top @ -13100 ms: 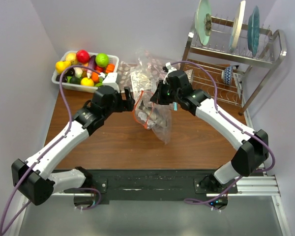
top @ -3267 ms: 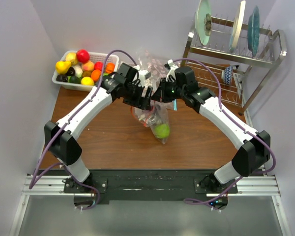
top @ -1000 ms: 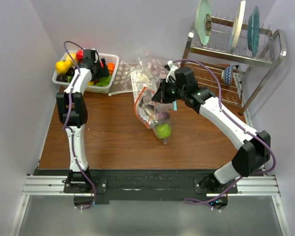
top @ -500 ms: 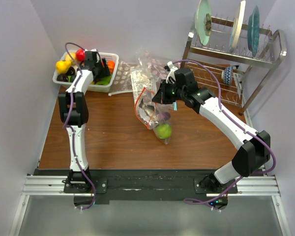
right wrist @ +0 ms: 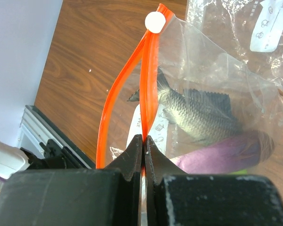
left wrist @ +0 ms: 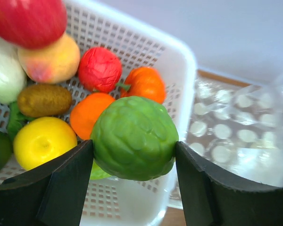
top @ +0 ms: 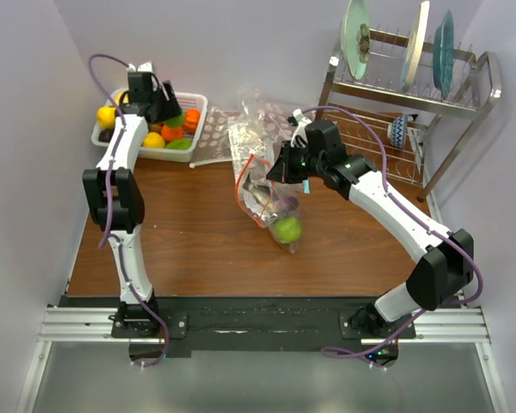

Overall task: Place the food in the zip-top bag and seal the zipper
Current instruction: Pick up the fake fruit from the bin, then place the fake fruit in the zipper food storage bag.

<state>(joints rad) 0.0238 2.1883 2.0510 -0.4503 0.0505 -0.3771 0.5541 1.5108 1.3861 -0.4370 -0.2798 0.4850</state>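
Note:
My left gripper [left wrist: 132,155] is shut on a bumpy green toy fruit [left wrist: 133,138] and holds it above the near right part of the white basket [left wrist: 179,61]. In the top view this gripper [top: 165,105] is over the basket [top: 198,105] at the back left. My right gripper [right wrist: 145,140] is shut on the orange-red zipper [right wrist: 146,84] of the zip-top bag [right wrist: 212,70], holding its mouth up and open. A grey fish, a purple piece [right wrist: 226,153] and a green fruit [top: 285,229] lie inside the bag [top: 267,202].
The basket holds more food: a red fruit [left wrist: 99,69], oranges, a yellow lemon [left wrist: 42,141], a kiwi, a peach. Other clear bags [top: 258,116] lie behind the held bag. A dish rack [top: 413,95] with plates stands at the back right.
My left gripper has risen from the basket with the green fruit in it. My right gripper keeps holding the bag's zipper in place.

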